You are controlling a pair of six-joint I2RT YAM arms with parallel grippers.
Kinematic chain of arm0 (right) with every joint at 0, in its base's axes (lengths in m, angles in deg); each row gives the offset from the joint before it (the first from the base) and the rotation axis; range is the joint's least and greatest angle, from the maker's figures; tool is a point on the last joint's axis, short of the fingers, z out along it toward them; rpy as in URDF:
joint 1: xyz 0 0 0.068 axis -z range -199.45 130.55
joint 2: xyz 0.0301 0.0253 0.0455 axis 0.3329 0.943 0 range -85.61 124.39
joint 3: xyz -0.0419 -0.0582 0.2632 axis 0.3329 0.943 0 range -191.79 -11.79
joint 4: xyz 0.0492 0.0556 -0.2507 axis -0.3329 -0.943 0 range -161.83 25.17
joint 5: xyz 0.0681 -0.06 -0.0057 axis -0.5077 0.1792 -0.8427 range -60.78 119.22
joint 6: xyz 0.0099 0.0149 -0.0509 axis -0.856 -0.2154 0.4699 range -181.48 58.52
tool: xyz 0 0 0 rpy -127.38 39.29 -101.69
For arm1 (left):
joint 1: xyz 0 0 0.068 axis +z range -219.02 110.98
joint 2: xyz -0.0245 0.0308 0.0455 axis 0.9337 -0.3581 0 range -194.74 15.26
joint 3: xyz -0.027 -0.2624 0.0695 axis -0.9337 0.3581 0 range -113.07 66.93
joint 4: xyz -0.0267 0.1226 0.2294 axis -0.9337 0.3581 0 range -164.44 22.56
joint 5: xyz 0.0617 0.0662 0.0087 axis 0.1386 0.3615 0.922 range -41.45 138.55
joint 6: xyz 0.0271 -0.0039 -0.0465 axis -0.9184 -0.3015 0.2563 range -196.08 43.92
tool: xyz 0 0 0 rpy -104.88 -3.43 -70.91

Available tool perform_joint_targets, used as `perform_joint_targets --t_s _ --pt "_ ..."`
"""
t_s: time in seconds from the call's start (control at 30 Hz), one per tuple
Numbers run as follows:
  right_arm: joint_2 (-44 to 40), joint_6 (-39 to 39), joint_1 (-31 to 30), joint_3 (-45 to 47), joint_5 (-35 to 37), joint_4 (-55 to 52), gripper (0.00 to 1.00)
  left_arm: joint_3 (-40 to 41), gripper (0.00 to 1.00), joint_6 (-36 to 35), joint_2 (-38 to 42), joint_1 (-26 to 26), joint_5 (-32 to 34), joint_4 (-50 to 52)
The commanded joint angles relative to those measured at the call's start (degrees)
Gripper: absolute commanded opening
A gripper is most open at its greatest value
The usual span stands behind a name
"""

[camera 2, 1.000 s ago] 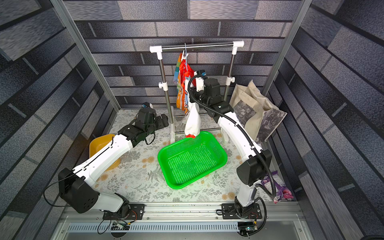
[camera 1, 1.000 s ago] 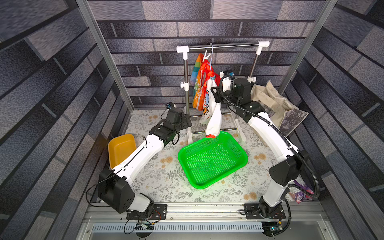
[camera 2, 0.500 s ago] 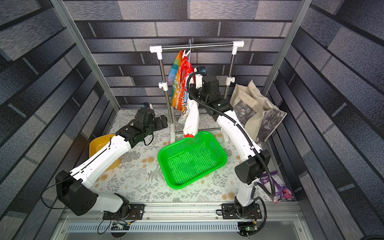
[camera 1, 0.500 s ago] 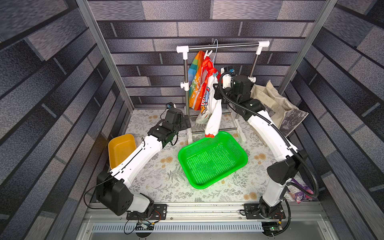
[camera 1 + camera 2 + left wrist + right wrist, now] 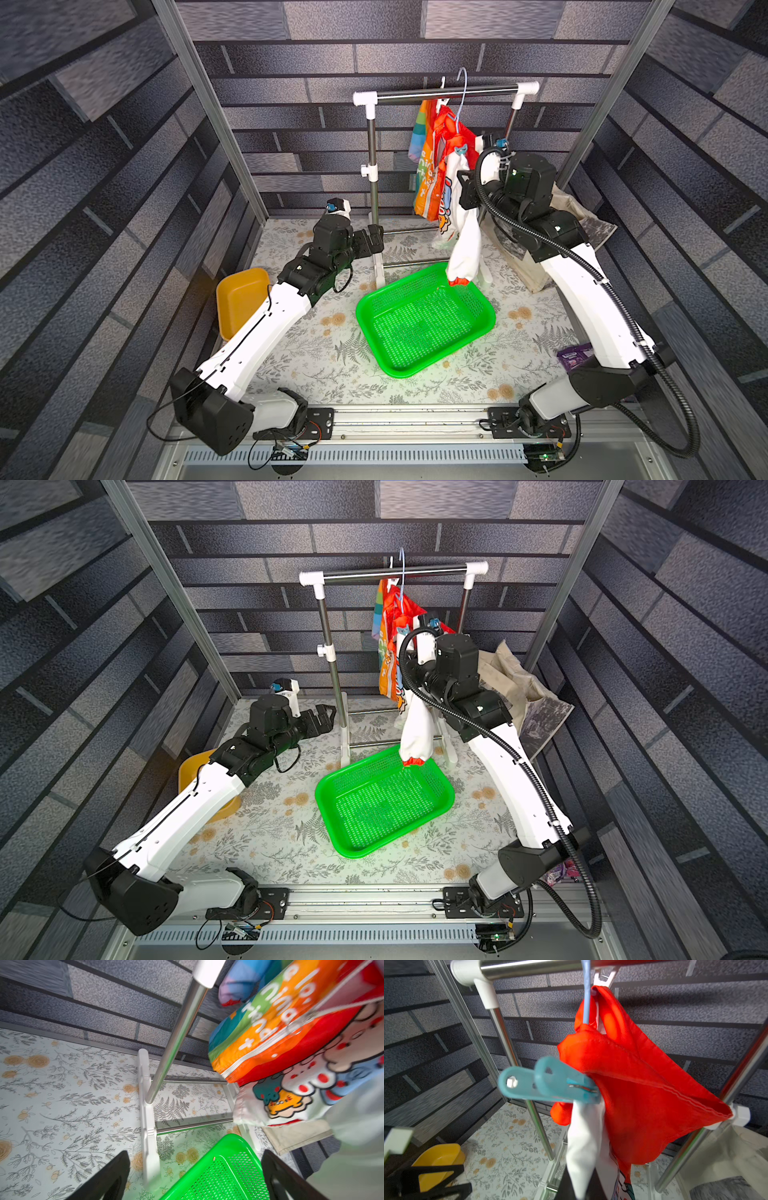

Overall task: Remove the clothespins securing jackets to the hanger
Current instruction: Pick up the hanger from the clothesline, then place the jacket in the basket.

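The jacket (image 5: 434,178), rainbow-striped and white with red lining, hangs on the pale-blue hanger (image 5: 463,89), its hook lifted clear above the rack bar. A teal clothespin (image 5: 550,1082) pinches the red and white cloth at the shoulder; it also shows in both top views (image 5: 460,149) (image 5: 402,627). A white clothespin (image 5: 603,976) sits up by the hanger's neck. My right gripper (image 5: 579,1186) is shut on the jacket's white sleeve just below the teal pin. My left gripper (image 5: 376,239) is open and holds nothing, low beside the rack's left post, with the jacket's hem (image 5: 291,1043) to its right.
The steel rack (image 5: 372,166) stands at the back on white feet. A green basket (image 5: 486,322) lies under the dangling sleeve. A yellow bowl (image 5: 241,299) is by the left wall. A beige tote bag (image 5: 582,216) leans at the back right, and a purple packet (image 5: 575,355) lies near the right arm.
My right gripper has moved to the right with the sleeve, and the jacket and hanger have been lifted off the bar and moved right. The left gripper has opened a little wider.
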State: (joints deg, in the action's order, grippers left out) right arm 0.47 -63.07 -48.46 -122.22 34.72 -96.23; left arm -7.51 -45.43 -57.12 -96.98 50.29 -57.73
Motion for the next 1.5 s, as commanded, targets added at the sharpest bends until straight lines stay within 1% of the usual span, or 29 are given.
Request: perform_joint_targets --t_s 0.0,0.13,0.23,0.3,0.43,0.53,0.6,0.73,0.8,0.9,0.97,1.07,1.17,1.27,1.3,1.4,1.47 --pt "-6.48 0.93 -0.26 3.53 -2.23 -8.22 0.0 -0.37 1.0 1.91 2.81 0.46 -6.02 -3.65" --pt "-14.03 -0.38 -0.25 10.1 -5.76 -13.91 0.0 -2.89 1.0 5.79 1.82 0.12 -10.24 -4.77" --pt "-18.29 -0.92 -0.35 12.74 -7.8 -17.03 0.0 -5.35 1.0 9.34 -0.43 -1.17 -12.34 -6.28" --pt "-20.78 -1.34 -0.42 14.52 -9.04 -18.48 0.0 -8.41 1.0 10.18 -2.86 -3.24 -13.33 -6.23" --pt "-23.17 -1.82 -0.43 16.5 -11.45 -19.71 0.0 -14.52 1.0 6.93 -6.86 -9.6 -15.53 -5.75" --pt "-24.27 -2.69 -0.53 18.27 -14.21 -17.82 0.0 -18.44 1.0 3.49 -8.83 -14.44 -14.13 -6.68" --pt "-24.47 -2.7 -0.56 18.26 -16.1 -17.34 0.0 -21.59 1.0 -0.73 -9.72 -17.82 -10.07 -5.24" --pt "-24.3 -2.46 -0.52 17.71 -19.74 -17.56 0.0 -27.5 1.0 -9.01 -11.82 -22.79 -2.98 -2.46" --pt "-24.29 -2.48 -0.53 17.6 -21.99 -17.47 0.0 -30.4 0.99 -13.39 -13.29 -24.65 2.43 -0.52" --pt "-24.12 -3.66 -0.54 16.73 -24.78 -17.8 0.0 -35.16 0.98 -16.26 -15.99 -25.29 6.78 3.24" --pt "-24.16 -4.03 -0.52 16.41 -26.03 -17.91 0.0 -38.03 0.98 -18.77 -17.67 -25.42 8.57 5.34" --pt "-24.08 -4.66 -0.58 16.89 -27.47 -17.28 0.0 -42.4 0.96 -23.68 -20.53 -25.2 8.77 7.65" --pt "-22.83 -5.8 -0.61 15.99 -30.49 -16.87 0.0 -50.86 0.93 -27.02 -25.29 -24.71 10.41 13.68" --pt "-22.19 -5.19 -0.6 14.92 -31.1 -16.43 0.0 -58.36 0.9 -30.57 -29.76 -24.69 14.57 19.15" --pt "-21.92 -5.09 -0.66 14.61 -31.16 -16.42 0.0 -60.1 0.89 -31.32 -30.79 -24.62 14.87 20.12" --pt "-20.94 -4.75 -0.61 13.84 -31.23 -16.22 0.0 -64.54 0.8 -32.97 -33.08 -23.94 13.22 21.8" --pt "-20.66 -4.03 -0.61 13.93 -29.75 -15.49 0.0 -67.18 0.73 -33.19 -34.42 -23.18 12.53 23.01"
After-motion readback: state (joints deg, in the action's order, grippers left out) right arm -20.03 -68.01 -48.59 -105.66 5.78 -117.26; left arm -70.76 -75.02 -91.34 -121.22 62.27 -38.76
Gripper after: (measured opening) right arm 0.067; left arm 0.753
